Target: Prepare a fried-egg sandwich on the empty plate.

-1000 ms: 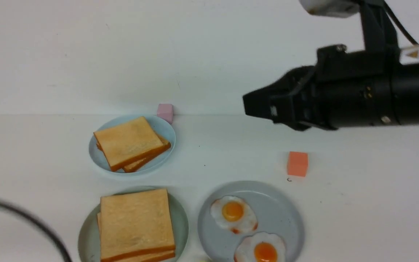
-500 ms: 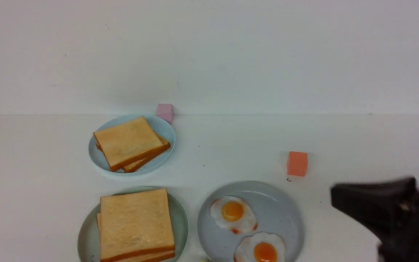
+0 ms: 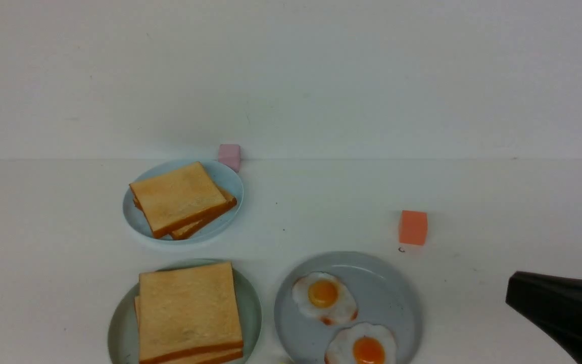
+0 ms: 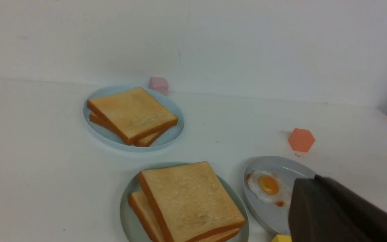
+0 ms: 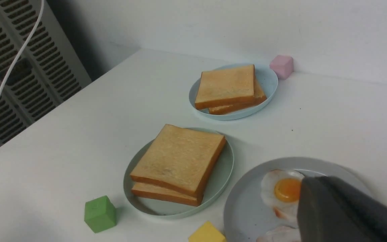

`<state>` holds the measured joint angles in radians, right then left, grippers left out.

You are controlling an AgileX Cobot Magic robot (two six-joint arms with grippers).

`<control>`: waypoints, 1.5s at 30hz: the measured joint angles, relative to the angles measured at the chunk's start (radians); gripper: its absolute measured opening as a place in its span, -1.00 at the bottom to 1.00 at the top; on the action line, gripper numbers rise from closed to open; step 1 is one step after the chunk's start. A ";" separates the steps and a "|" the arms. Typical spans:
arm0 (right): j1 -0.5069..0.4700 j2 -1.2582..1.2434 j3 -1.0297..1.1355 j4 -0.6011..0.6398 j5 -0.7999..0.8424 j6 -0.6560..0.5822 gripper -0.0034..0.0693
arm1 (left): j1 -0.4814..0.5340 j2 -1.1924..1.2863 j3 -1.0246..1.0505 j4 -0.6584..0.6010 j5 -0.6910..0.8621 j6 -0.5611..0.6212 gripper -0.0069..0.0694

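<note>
Right hand sits high over the table, jaws drawn together, gripping nothing. Left hand likewise closed and empty. Beyond the right hand's tip, toward the left arm's side, lies the grey plate bearing two fried eggs. Further that way the mint-green plate carries the sandwich: two stacked toast slices, any egg between them hidden. An orange cube stands ahead of the right hand.

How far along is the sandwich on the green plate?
Looks nearly done: two toast slices are stacked on the mint-green plate; no egg shows between them. Nothing is in hand: the right pincer is shut and holds nothing. Two eggs remain on the grey plate.
</note>
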<state>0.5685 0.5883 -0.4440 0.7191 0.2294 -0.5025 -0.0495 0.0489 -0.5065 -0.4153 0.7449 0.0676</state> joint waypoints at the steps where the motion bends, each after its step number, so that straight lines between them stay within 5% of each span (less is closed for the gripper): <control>1: 0.000 0.000 0.000 0.000 0.000 0.000 -0.90 | 0.000 0.000 0.000 0.000 0.000 0.000 -0.85; 9: 0.000 0.000 0.000 0.000 0.000 0.000 -0.89 | 0.000 0.000 0.006 0.004 -0.002 0.011 -0.85; 19: 0.000 0.000 0.001 0.000 0.000 0.000 -0.86 | 0.000 -0.042 0.147 0.298 -0.146 0.093 -0.85; 22: 0.000 0.000 0.001 0.000 0.000 0.000 -0.85 | -0.001 -0.060 0.191 0.313 -0.222 0.037 -0.84; 26: 0.000 0.000 0.001 0.000 0.000 0.000 -0.85 | -0.001 -0.061 0.304 0.391 -0.353 -0.180 -0.83; 28: 0.000 0.000 0.001 0.000 0.001 0.000 -0.84 | -0.015 -0.061 0.384 0.507 -0.382 -0.326 -0.83; 32: 0.000 0.000 0.001 0.000 0.003 0.000 -0.83 | -0.062 -0.061 0.471 0.651 -0.365 -0.438 -0.82; 45: 0.000 0.000 0.001 0.000 0.008 0.000 -0.80 | -0.071 -0.061 0.535 0.521 -0.341 -0.361 -0.80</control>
<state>0.5685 0.5883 -0.4432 0.7191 0.2370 -0.5025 -0.1205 -0.0119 0.0281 0.1054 0.4041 -0.2935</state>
